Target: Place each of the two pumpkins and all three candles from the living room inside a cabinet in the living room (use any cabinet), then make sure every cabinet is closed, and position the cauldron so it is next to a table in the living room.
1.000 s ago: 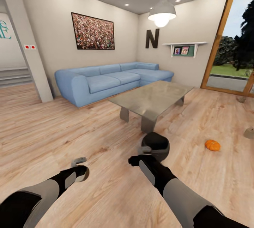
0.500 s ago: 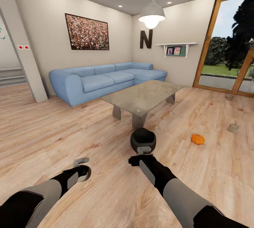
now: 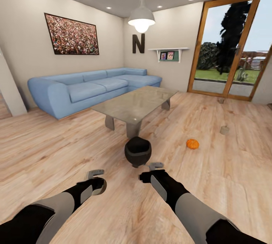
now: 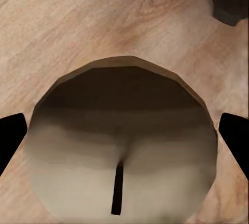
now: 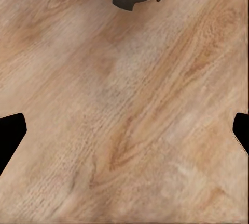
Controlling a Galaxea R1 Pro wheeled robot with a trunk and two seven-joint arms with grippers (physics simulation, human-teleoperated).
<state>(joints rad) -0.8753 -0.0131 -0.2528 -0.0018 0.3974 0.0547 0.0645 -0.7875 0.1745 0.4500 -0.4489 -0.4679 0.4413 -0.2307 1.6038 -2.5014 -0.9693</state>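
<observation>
A black cauldron (image 3: 138, 151) stands on the wooden floor (image 3: 56, 149) just in front of a glass coffee table (image 3: 134, 104), with an orange pumpkin (image 3: 192, 144) and two candles (image 3: 224, 130) lying farther right. The left gripper (image 4: 122, 130) grips a pale candle (image 4: 122, 151) between its fingers. The right gripper (image 5: 124, 130) hangs spread wide and empty over bare floor near the cauldron.

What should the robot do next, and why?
Probably roll a bit forward and to the right, toward the pumpkin on the floor. The right gripper is open and empty, while the left gripper seems to hold a candle. The cauldron already sits by the table, so the pumpkin looks like the nearest loose thing.
</observation>
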